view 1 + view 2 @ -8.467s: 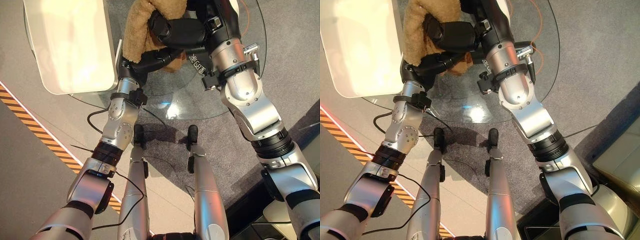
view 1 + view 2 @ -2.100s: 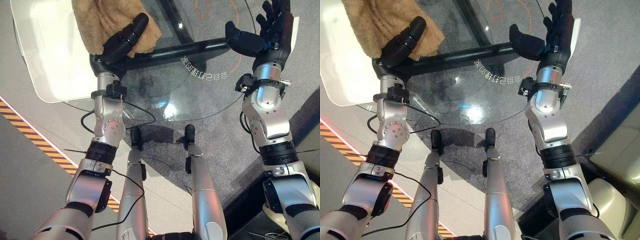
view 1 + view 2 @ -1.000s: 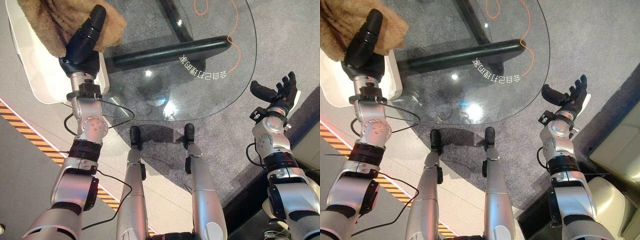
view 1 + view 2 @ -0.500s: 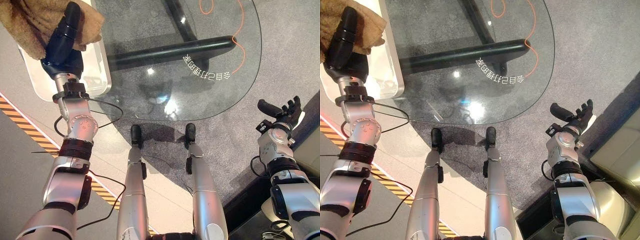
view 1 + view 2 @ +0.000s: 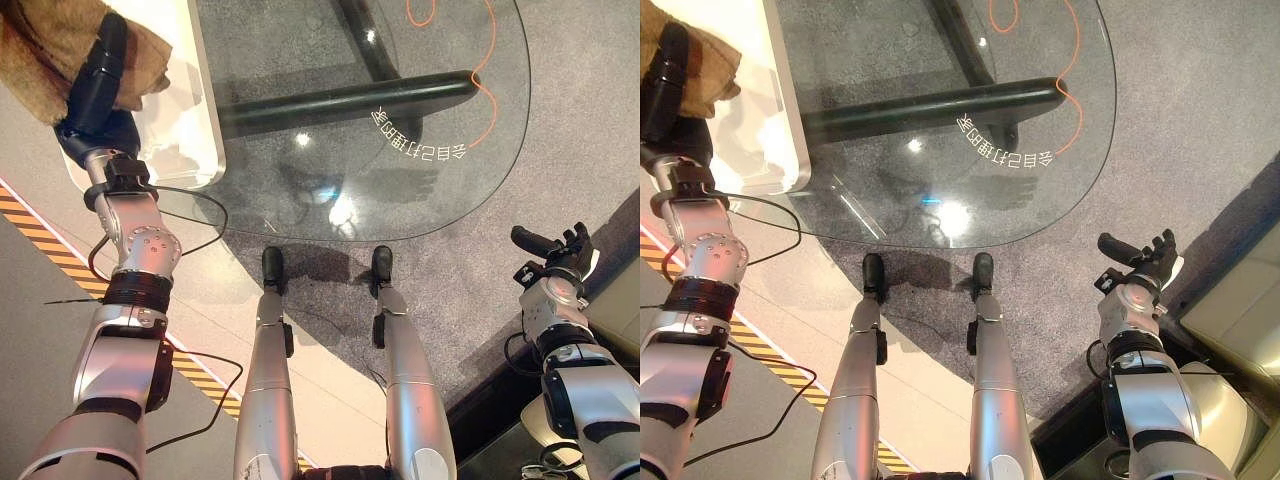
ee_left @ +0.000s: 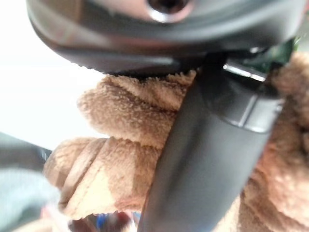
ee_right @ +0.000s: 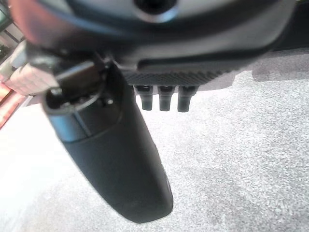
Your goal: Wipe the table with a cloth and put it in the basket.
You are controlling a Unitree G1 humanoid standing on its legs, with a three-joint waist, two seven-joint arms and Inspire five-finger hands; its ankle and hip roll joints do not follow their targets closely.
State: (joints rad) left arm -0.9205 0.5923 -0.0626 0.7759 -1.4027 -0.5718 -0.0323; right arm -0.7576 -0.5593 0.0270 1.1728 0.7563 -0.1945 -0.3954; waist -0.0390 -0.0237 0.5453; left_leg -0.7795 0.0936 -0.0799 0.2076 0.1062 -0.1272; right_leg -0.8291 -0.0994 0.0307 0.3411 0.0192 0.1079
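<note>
Now the left hand [image 5: 95,85] clenches the cloth [image 6: 116,159] (thumb across it), right hand [image 5: 1145,262] relaxed.

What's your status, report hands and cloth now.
Left hand shut on the brown cloth, held over the white basket. Right hand open, low beside the glass table, holding nothing. Nothing in the way.

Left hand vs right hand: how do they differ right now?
The left hand is shut on the tan cloth; the right hand is open and holds nothing. The left hand is over the white basket on the glass table; the right hand hangs off the table's edge over grey carpet. Both are dark.
</note>
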